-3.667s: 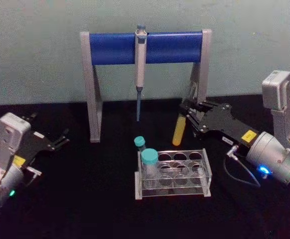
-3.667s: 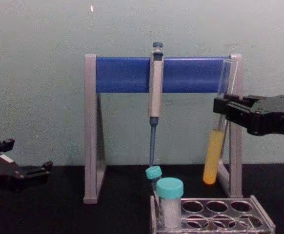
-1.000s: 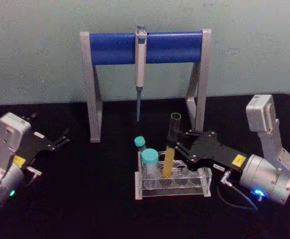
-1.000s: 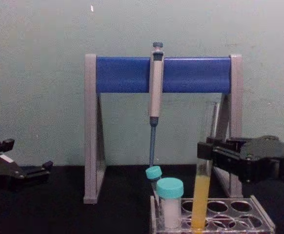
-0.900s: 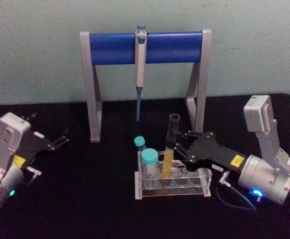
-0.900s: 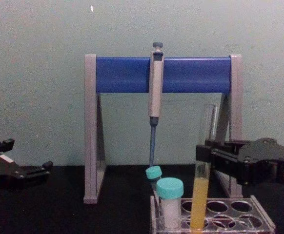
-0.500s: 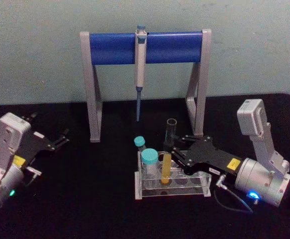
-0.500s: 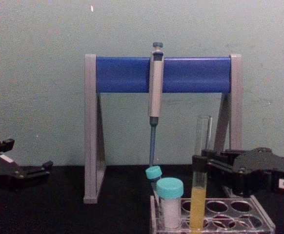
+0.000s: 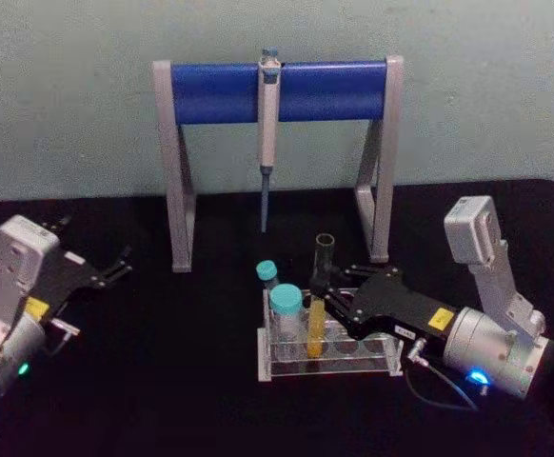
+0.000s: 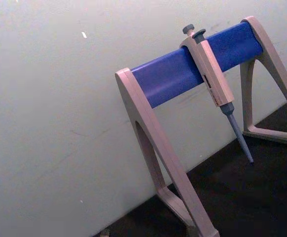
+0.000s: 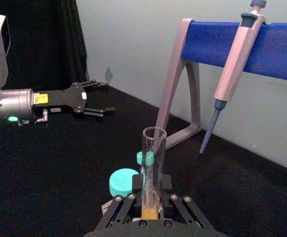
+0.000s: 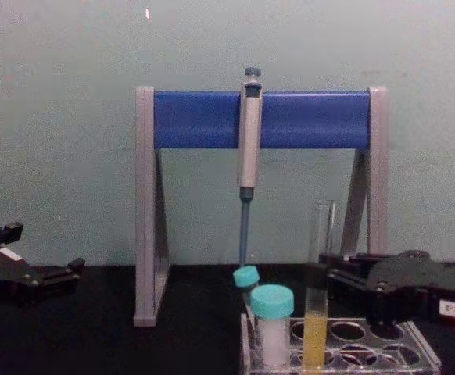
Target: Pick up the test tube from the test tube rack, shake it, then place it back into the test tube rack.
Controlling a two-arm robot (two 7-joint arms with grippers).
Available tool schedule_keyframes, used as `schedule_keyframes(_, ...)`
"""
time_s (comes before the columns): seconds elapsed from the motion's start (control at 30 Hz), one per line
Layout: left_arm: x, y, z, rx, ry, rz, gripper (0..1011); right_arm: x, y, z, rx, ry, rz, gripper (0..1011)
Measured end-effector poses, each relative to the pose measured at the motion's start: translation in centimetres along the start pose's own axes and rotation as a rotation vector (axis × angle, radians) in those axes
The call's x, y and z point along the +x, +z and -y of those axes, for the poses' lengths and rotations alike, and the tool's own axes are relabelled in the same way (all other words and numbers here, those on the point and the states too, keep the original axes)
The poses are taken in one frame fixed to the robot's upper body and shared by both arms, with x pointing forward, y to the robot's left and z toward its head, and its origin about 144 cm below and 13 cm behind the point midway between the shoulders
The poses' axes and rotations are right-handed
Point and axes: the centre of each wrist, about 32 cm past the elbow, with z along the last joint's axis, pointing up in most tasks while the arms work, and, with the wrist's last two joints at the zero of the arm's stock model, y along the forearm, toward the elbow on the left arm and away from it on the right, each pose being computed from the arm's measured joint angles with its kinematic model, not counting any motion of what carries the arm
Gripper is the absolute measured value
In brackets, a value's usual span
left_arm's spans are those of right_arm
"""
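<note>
1. Pipette stand (image 9: 277,90), grey legs w/ blue crossbar, at rear of black tabletop (image 9: 163,381); grey pipette (image 9: 268,124) hung from bar, tip down. Risk: low. Well behind work zone, so contact likely only if withdrawal goes high and rearward.

2. Right hand (image 9: 321,293) reached in from right, fingers closed on test tube (image 9: 318,305) at mid-height, just above rack top. Risk: retreat w/o full release would drag tube sideways, tip it or lever rack over.

3. Left hand (image 9: 120,265) parked at left of tabletop, well apart from rack, fingers spread, holding nothing. Risk: none while idle.

4. Test tube rack (image 9: 329,345), low clear plastic, front-centre of tabletop. Light by the look of it; sideways push from right hand could slide or lift it.

5. Test tube upright, lower end w/ yellow-orange liquid already down in a rack hole next to capped vials; open mouth (image 11: 154,133) well above hand. Cannot tell if bottom fully seated. Risk: release too early → drop, knock on rack floor, splash from uncapped top.

6. Teal-capped vials (image 9: 285,307) in rack just beside tube. Risk: tilt at release → glass strikes nearest vial.
</note>
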Motion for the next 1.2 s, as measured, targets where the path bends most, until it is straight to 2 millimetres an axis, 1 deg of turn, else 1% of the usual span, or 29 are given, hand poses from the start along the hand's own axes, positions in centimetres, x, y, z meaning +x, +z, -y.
schedule_keyframes(1.2, 0.0, 0.0, 0.0, 0.0, 0.0, 0.0, 1001, 0.1, -0.38, -0.33, -0.015, -0.007, -0.01, 228)
